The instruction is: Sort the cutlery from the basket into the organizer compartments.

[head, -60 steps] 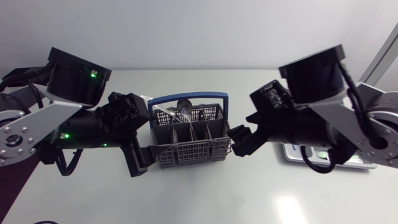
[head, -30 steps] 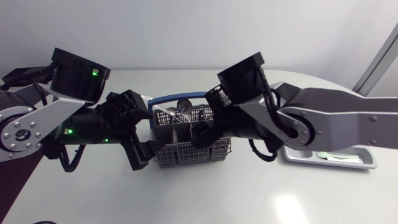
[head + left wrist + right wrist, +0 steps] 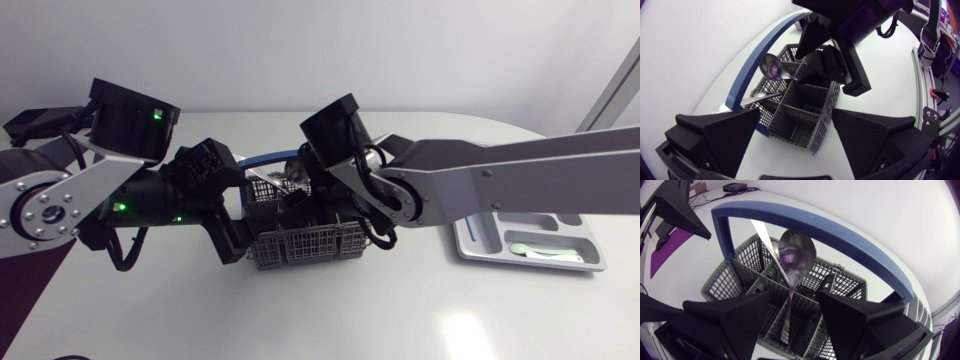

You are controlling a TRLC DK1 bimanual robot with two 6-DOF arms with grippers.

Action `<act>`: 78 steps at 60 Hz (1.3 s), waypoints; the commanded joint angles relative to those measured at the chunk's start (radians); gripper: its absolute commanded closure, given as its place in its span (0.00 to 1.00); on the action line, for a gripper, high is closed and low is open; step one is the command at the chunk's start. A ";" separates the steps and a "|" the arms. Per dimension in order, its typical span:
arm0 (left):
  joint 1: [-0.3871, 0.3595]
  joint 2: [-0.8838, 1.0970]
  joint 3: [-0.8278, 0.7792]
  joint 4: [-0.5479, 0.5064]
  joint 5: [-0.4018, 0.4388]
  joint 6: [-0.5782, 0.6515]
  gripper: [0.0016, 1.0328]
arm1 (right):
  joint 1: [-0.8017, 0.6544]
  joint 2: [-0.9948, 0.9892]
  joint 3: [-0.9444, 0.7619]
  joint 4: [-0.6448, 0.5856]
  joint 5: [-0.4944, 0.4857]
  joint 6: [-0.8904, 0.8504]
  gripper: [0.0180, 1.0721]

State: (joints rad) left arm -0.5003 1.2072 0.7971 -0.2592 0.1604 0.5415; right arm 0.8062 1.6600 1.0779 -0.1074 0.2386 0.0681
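A grey mesh cutlery basket (image 3: pixel 300 245) with a blue handle (image 3: pixel 815 225) stands mid-table. A spoon (image 3: pixel 796 255) stands in it bowl-up, with a knife (image 3: pixel 766 240) leaning beside it. My right gripper (image 3: pixel 308 205) reaches down into the basket from above. In the right wrist view this gripper (image 3: pixel 794 317) is open, and the spoon's stem stands between the fingers without touching either. My left gripper (image 3: pixel 232 240) is wide open at the basket's left end. The left wrist view shows the basket's near end (image 3: pixel 805 120) between this gripper's (image 3: pixel 796 127) fingers. The grey organizer (image 3: pixel 480 240) lies at the right.
The organizer holds a pale utensil (image 3: pixel 535 250) in one compartment. My right arm (image 3: pixel 480 185) stretches across the table from the right edge over the basket. Bare white table lies in front of the basket.
My right arm has swung left from beside the basket to above it and lowered its gripper around the spoon, fingers narrowing. My left gripper has edged closer to the basket.
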 commanded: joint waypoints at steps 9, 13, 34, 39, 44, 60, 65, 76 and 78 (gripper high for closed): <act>0.026 0.015 -0.027 0.014 0.031 -0.020 0.04 | -0.002 0.075 0.057 0.005 0.021 0.038 0.45; 0.026 0.015 -0.033 0.021 0.034 -0.021 0.04 | -0.006 0.092 0.062 0.005 0.021 0.044 0.45; 0.025 0.020 -0.047 0.038 0.039 -0.023 0.04 | -0.019 0.107 0.074 0.008 0.022 0.050 0.49; 0.020 0.020 -0.049 0.038 0.039 -0.023 0.04 | -0.021 0.109 0.077 0.009 0.022 0.050 0.49; 0.017 0.020 -0.049 0.038 0.039 -0.023 0.04 | -0.022 0.115 0.085 0.012 0.022 0.048 0.49; 0.016 0.018 -0.058 0.044 0.042 -0.023 0.04 | -0.027 0.146 0.128 0.009 0.022 0.048 0.52; 0.019 0.015 -0.062 0.044 0.045 -0.023 0.04 | -0.029 0.159 0.139 0.005 0.022 0.050 0.52; 0.020 0.015 -0.072 0.055 0.053 -0.021 0.04 | -0.036 0.175 0.143 0.002 0.022 0.064 0.54; 0.020 0.015 -0.072 0.055 0.053 -0.021 0.04 | -0.036 0.176 0.140 0.002 0.022 0.067 0.55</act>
State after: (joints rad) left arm -0.4809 1.2118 0.7502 -0.2142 0.2047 0.5411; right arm 0.7815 1.8080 1.2022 -0.1040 0.2523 0.0986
